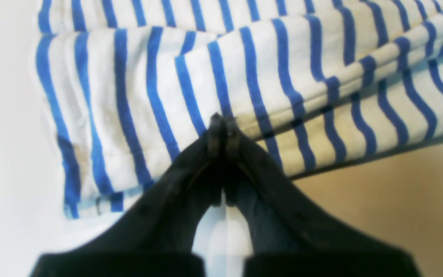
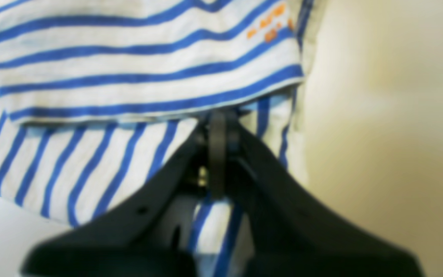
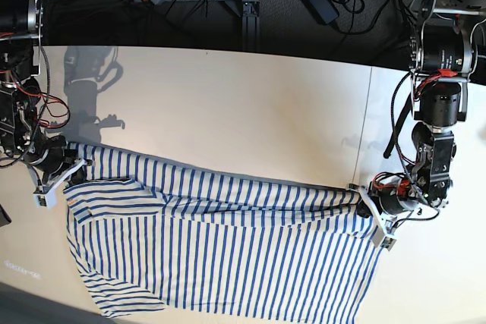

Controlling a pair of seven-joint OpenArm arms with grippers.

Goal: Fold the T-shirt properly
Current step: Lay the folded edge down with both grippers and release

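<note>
One T-shirt [image 3: 228,256], white with thin blue stripes and a small orange mark [image 2: 269,27], lies stretched across the pale surface [image 3: 250,111]. Two end effectors flank it: the left end effector [image 1: 223,127] and right end effector [image 2: 217,123] each clamp its edge.
</note>
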